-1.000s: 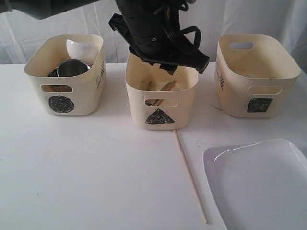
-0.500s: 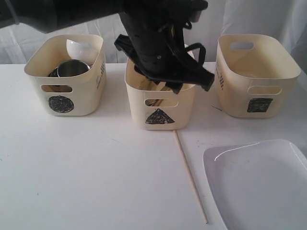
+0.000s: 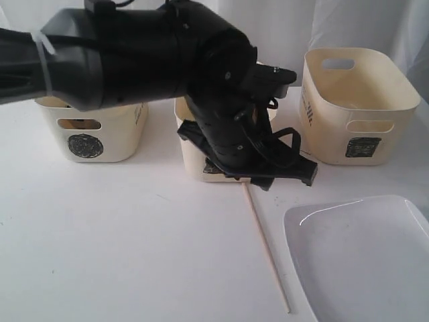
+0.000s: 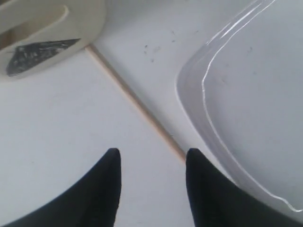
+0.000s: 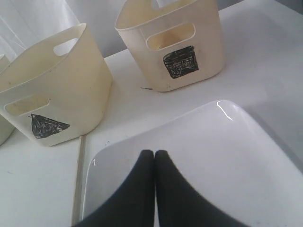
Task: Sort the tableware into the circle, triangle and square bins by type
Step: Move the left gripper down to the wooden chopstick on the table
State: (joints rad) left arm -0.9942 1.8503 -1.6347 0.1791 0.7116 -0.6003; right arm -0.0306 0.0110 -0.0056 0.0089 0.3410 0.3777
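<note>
Now the left arm (image 3: 161,60) is filling the exterior view's upper left and centre, having dropped from above the triangle bin (image 5: 71,90) to its front. The white plate (image 3: 362,258) is lying lower right. The chopstick (image 3: 267,249) is running diagonally from the bin's foot toward the bottom edge, just ahead of the left gripper (image 4: 151,158), its jaws standing spread and empty; the right gripper (image 5: 155,155) is hovering, pressed together, over the plate.

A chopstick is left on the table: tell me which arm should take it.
Left. The left gripper hangs over the chopstick with its jaws apart. The right gripper is shut and sits over the white plate beside it.
</note>
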